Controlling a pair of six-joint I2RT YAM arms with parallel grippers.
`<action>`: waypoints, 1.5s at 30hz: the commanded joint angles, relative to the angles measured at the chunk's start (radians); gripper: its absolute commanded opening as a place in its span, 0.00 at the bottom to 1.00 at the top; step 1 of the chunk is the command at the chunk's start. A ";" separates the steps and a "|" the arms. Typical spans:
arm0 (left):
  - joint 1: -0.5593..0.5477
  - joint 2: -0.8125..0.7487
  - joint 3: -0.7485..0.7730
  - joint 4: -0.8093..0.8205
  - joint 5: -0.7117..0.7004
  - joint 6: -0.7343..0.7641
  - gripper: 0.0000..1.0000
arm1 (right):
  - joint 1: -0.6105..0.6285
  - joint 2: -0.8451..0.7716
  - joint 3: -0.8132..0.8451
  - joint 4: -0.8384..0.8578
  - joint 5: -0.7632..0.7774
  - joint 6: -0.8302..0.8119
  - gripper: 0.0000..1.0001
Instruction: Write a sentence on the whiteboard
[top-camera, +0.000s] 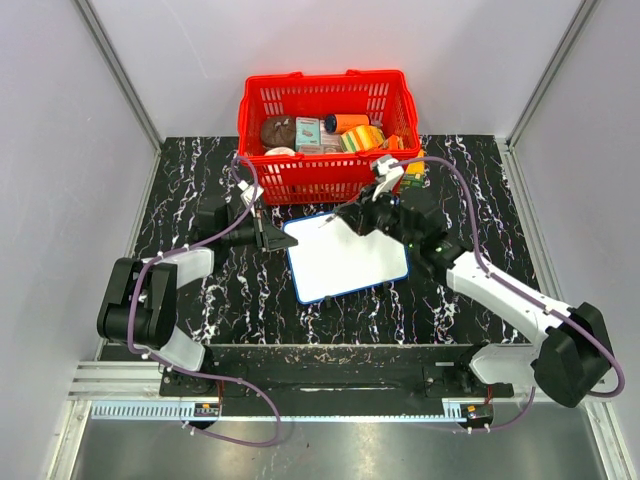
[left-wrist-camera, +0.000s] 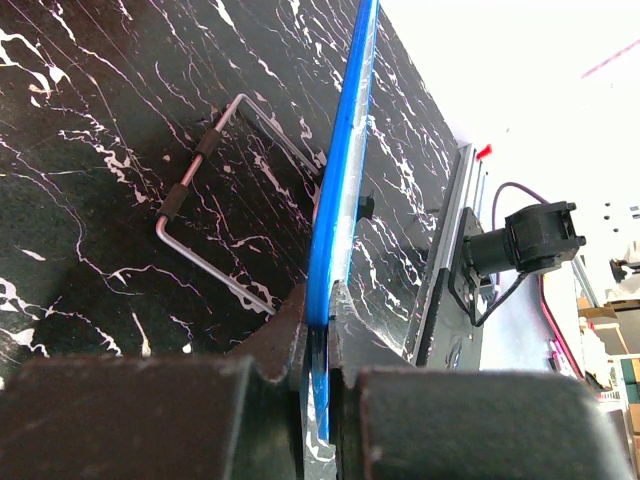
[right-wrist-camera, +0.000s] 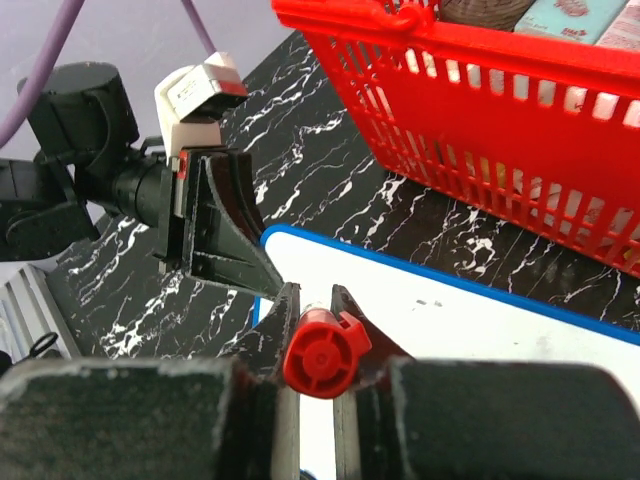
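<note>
The whiteboard (top-camera: 345, 262), white with a thin blue rim, is held up over the black marble table in front of the red basket. My left gripper (top-camera: 275, 238) is shut on its left edge; in the left wrist view the blue rim (left-wrist-camera: 340, 200) is pinched between the jaws (left-wrist-camera: 325, 335). My right gripper (top-camera: 342, 216) is shut on a red marker (right-wrist-camera: 322, 352) and holds it over the board's far left corner (right-wrist-camera: 470, 320). No sentence shows; the board's face looks blank except for a tiny mark or two.
The red basket (top-camera: 325, 135) with several packets stands just behind the board and shows close in the right wrist view (right-wrist-camera: 480, 110). A small yellow-green item (top-camera: 412, 172) lies by its right corner. A bent wire stand (left-wrist-camera: 215, 215) lies under the board. Grey walls enclose the table.
</note>
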 joint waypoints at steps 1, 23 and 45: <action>-0.005 0.003 -0.017 -0.032 -0.117 0.121 0.00 | -0.044 -0.025 0.044 0.033 -0.157 0.054 0.00; -0.005 0.007 -0.017 -0.029 -0.120 0.124 0.00 | 0.128 0.039 0.032 0.069 0.303 -0.061 0.00; -0.005 0.012 -0.014 -0.029 -0.120 0.121 0.00 | 0.148 0.118 0.004 0.152 0.211 -0.089 0.00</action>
